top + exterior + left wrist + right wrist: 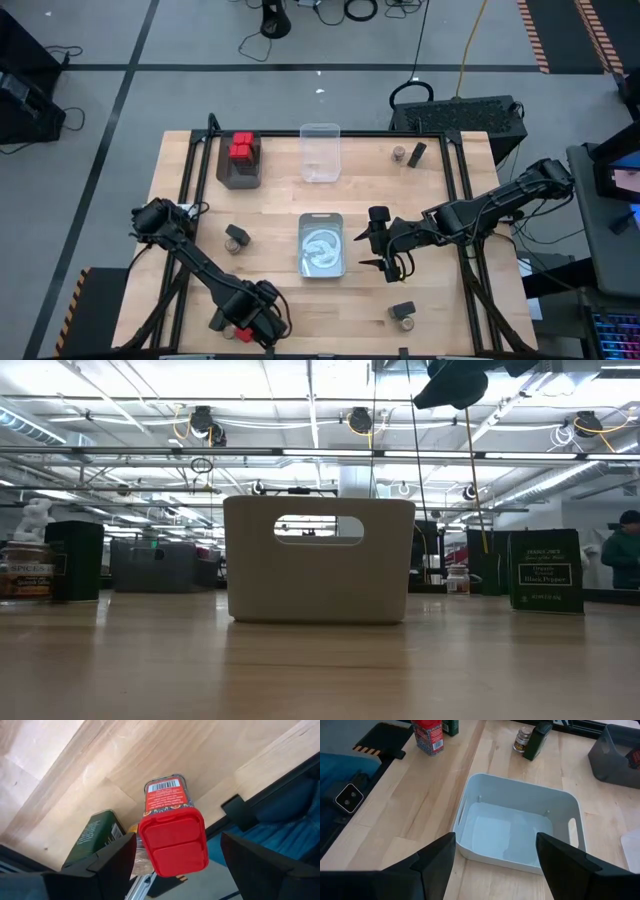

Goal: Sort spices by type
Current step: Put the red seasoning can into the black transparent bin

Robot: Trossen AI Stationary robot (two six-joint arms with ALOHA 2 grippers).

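Observation:
A red boxy spice container [165,800] with a red flip lid [172,845] stands upright at the table's near edge, also seen in the right wrist view [429,735]. My left gripper [177,857] [245,322] is open over it, one finger on each side of the lid. A dark boxy container [95,835] stands right beside it. More red boxes [242,148] sit in a dark bin [240,172]. My right gripper [495,855] [383,252] is open and holds nothing, hovering by the right end of a white bin [322,245]. My left gripper comes down from above, with its fingers on the two sides of the red container's lid. One finger [117,857] stands close against the lid's side, and I cannot tell whether it touches. The other finger [250,860] is clearly apart from it.
A clear bin [320,152] stands at the far edge. Jar-and-black-box pairs stand at far right [408,153], left of centre [237,238] and near right [403,313]. A brown-topped jar [240,334] sits under the left gripper. Black frame rails run along the table's sides.

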